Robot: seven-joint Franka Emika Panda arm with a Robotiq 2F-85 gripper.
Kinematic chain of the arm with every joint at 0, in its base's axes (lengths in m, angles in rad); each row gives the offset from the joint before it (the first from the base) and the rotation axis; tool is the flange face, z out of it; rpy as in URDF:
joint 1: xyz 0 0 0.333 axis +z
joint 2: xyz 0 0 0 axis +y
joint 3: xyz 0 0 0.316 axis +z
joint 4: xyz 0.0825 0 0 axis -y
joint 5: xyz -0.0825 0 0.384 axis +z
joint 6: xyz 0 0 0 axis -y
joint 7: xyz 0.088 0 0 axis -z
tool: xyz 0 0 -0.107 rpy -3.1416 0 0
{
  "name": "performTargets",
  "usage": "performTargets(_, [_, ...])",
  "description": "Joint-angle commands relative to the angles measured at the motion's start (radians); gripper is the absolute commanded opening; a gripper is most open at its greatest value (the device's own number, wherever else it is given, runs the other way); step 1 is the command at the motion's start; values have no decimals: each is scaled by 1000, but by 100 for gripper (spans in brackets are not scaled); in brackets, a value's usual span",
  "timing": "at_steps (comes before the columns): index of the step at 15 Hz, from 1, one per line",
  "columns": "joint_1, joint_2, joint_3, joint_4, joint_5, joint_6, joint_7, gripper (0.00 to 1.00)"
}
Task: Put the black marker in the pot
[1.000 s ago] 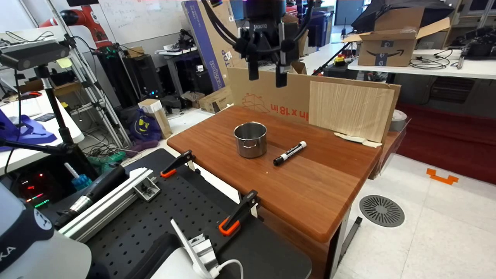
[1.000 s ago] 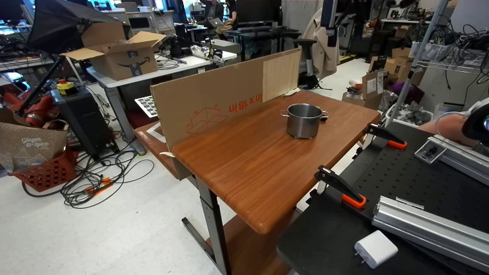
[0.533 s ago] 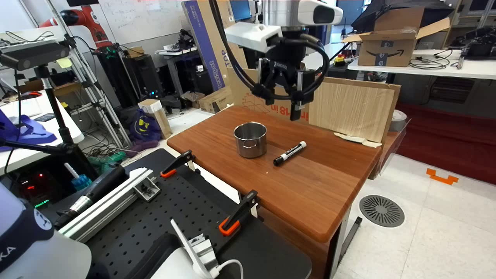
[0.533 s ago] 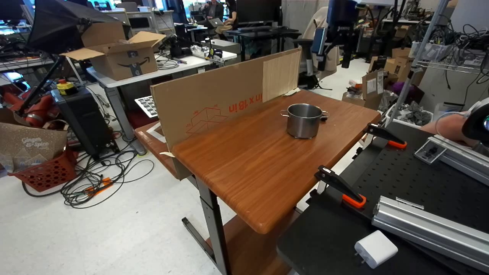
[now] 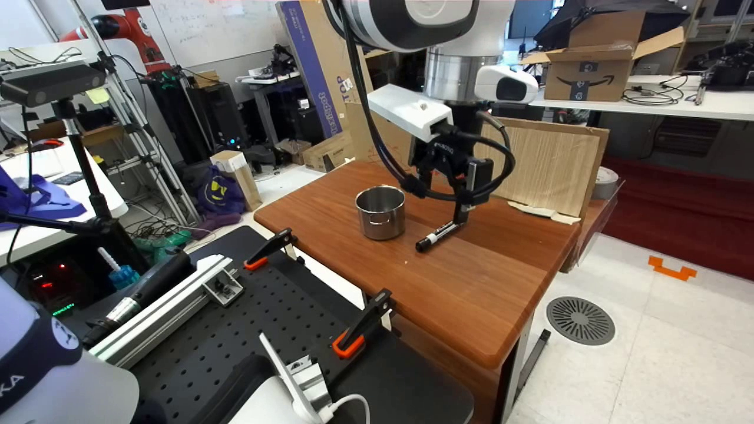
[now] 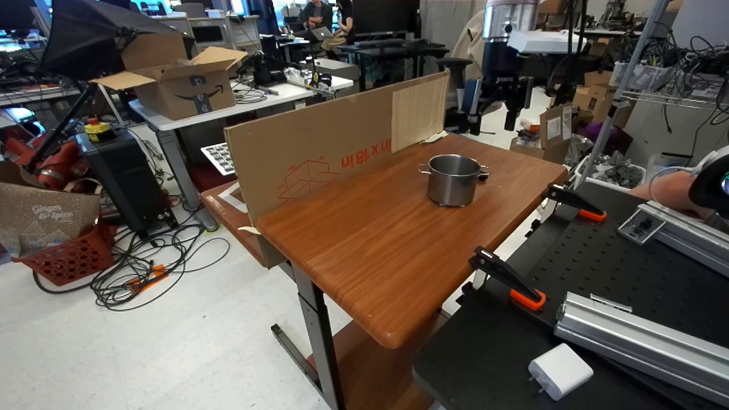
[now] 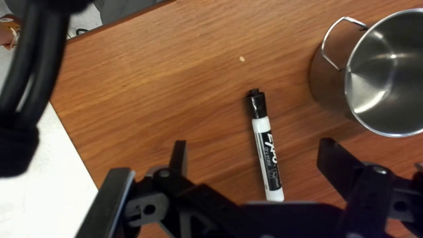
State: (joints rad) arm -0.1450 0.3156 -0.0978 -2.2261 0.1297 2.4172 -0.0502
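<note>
The black marker (image 5: 434, 238) has a white barrel, a black label and a black cap. It lies flat on the wooden table beside the pot. It also shows in the wrist view (image 7: 268, 155); in an exterior view only its dark end (image 6: 483, 176) shows behind the pot. The pot (image 5: 382, 224) is grey metal with small wire handles, upright; it also shows in an exterior view (image 6: 451, 185) and at the right of the wrist view (image 7: 330, 82). My gripper (image 7: 253, 147) is open and empty above the marker, fingers on either side of it. It also shows in both exterior views (image 5: 443, 201) (image 6: 492, 124).
The wooden table (image 5: 471, 294) carries marker and pot. A cardboard panel (image 5: 530, 159) stands along its far edge, behind the gripper. Two black and orange clamps (image 5: 362, 327) (image 5: 271, 248) grip the edge of a black perforated board (image 5: 283, 312) beside the table.
My gripper has come down from high above the table to just over the marker, shifting right in an exterior view. The marker and the pot have not moved.
</note>
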Motion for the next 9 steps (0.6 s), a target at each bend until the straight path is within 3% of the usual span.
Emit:
performTargets(1, [-8, 61, 9, 38, 10, 18, -11, 100])
performTargets(9, [5, 151, 18, 82, -11, 23, 1, 100])
